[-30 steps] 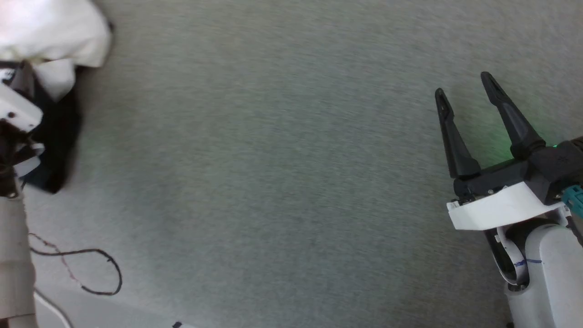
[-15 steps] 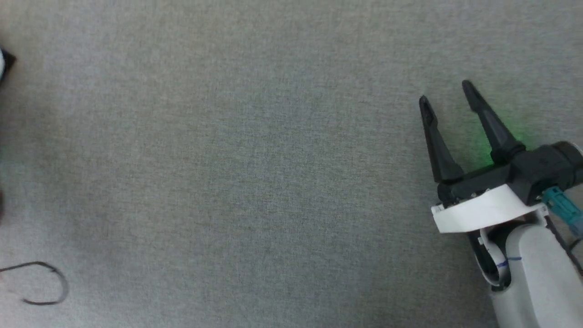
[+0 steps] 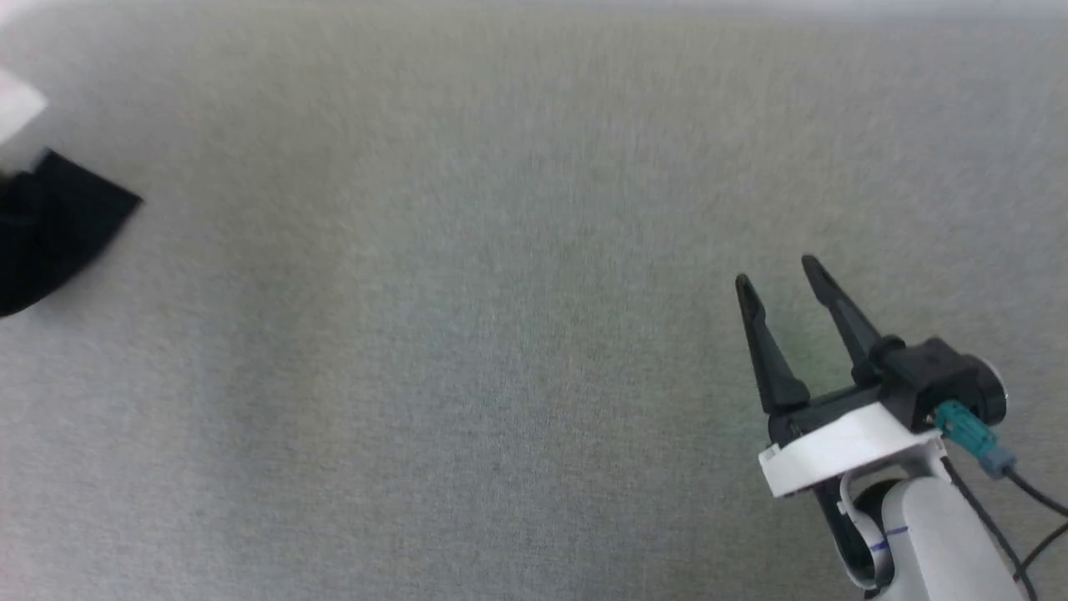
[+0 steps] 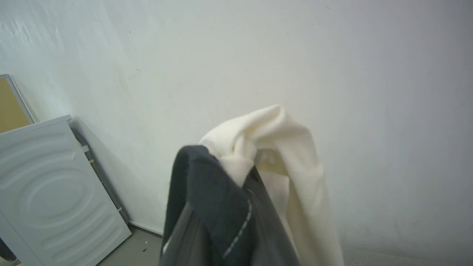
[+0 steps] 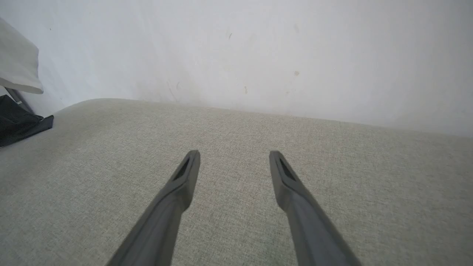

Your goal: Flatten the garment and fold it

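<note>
Over the grey desk (image 3: pixel 501 376), we've just pinched the garment (image 4: pixel 273 147) up w/ left fingers; right gripper (image 3: pixel 774 270) has its fingers spread, so flattening's next.

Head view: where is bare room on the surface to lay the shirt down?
The grey fabric surface lies bare from the white and black soft T-shirt at the left edge across to the open right end effector at lower right. The far left is crowded.

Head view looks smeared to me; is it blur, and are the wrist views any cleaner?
Head view: motion-blurred, the garment soft-edged at the left border, faint green glow by the right gripper. Left wrist view: garment close to the lens, dark folds soft. Right wrist view: sharp weave on the grey surface, far edge bowed.
</note>
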Robot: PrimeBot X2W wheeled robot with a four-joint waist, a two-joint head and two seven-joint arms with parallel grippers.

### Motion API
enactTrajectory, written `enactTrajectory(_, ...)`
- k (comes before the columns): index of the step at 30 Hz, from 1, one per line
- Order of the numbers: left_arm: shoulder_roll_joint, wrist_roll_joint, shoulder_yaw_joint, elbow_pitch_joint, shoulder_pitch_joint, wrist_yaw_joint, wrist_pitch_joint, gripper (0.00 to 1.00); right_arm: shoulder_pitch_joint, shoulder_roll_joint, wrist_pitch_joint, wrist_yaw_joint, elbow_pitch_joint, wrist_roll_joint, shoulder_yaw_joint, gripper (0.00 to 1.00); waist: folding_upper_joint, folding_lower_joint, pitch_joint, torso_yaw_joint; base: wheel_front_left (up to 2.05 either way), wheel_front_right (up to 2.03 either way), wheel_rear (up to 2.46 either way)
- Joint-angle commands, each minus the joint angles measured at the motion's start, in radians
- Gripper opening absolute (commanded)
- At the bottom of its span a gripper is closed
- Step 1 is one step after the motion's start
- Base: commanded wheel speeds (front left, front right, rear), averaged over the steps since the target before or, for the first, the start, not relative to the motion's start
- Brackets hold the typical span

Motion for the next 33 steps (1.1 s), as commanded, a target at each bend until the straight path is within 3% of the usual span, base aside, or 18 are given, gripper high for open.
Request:
enactTrajectory(1, 0.008, 0.018, -0.028, -0.030, -0.041, -0.014, 0.001, 0.00, 0.013, 0.004, -0.010, -0.002, 0.007, 0.009, -0.005, 1.00, 0.0001, 0.0002, -0.157, -0.015, 0.00, 0.00, 0.00)
enactTrajectory(9, -0.078, 0.015, -0.169, -0.156, -0.194, -0.076, 0.076, 0.00, 0.044, 0.012, -0.022, -0.002, 0.031, 0.020, -0.013, 1.00, 0.0001, 0.0002, -0.236, -0.089, 0.00, 0.00, 0.00)
enactTrajectory(20, -0.328, -0.071, -0.345, -0.255, -0.261, -0.115, 0.136, 0.00, 0.058, 0.012, -0.026, -0.002, 0.035, 0.047, -0.009, 1.00, 0.0001, 0.0002, -0.260, -0.220, 0.00, 0.00, 0.00)
enactTrajectory(28, -0.460, -0.132, -0.463, -0.212, -0.134, -0.124, 0.177, 0.00, 0.057, 0.012, -0.024, -0.002, 0.033, 0.056, -0.006, 1.00, 0.0001, 0.0002, -0.244, -0.296, 0.00, 0.00, 0.00)
enactTrajectory(33, -0.535, -0.190, -0.539, -0.096, 0.038, -0.115, 0.227, 0.00, 0.052, 0.012, -0.025, -0.002, 0.033, 0.065, 0.003, 1.00, 0.0001, 0.0002, -0.225, -0.324, 0.00, 0.00, 0.00)
